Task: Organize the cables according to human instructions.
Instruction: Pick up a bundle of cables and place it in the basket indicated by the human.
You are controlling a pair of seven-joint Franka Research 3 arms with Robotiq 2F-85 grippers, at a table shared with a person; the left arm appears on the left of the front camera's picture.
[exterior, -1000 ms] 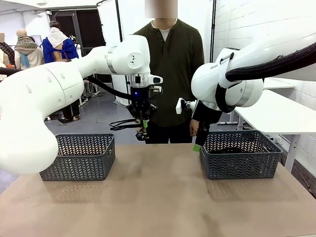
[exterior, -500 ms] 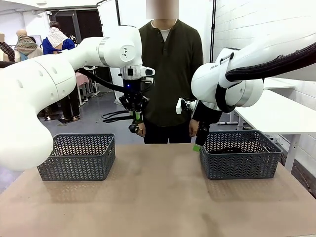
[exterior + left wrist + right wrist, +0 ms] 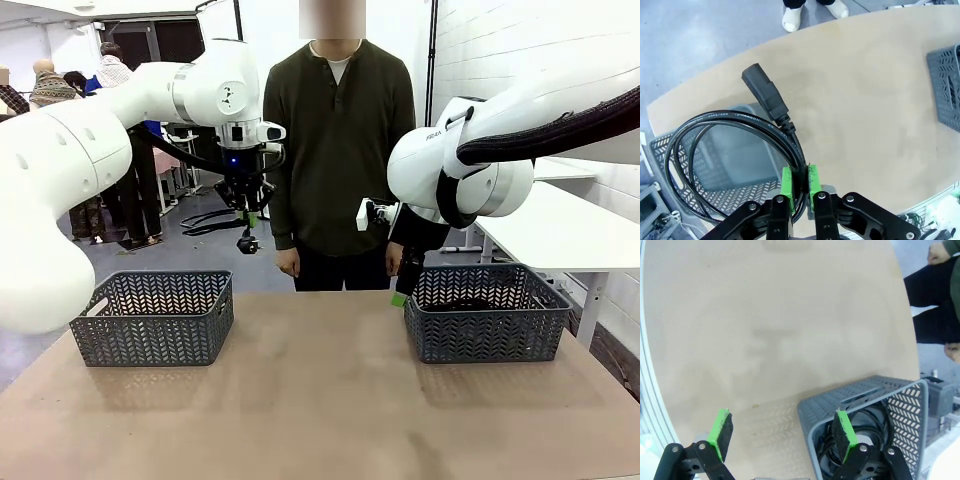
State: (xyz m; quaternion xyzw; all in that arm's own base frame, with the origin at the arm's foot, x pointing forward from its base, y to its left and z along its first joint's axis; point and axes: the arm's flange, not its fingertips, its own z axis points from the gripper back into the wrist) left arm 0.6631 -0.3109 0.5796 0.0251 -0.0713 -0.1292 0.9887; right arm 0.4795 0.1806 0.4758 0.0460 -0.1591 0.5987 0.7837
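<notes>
Cable (image 3: 730, 145), a coiled black loop with a chunky plug at its end, hangs clamped between the green pads (image 3: 786, 181) of the left gripper (image 3: 247, 222). In the front view that gripper now sits high above the table (image 3: 320, 400), over the gap between the left basket (image 3: 155, 318) and the person (image 3: 338, 150) at the far side. 1 second ago it hung lower and nearer the middle, right in front of the person's waist; it has since climbed and swung left, carrying the cable along, and the plug dangles just under the fingertips. The left wrist view looks down past the loop at the left basket's mesh and the tabletop beyond.

The right gripper (image 3: 782, 440) has not shifted over the same second. Its jaws are spread wide and grasp nothing; one pad is above the bare table, the other above the right basket (image 3: 487, 315), at its near left corner. Inside that basket lie more cables (image 3: 860, 427), a dark tangle of loops on the basket floor.

The person stands at the far edge with both hands down, as before. 2 baskets rest well apart, one at each side of the table.
</notes>
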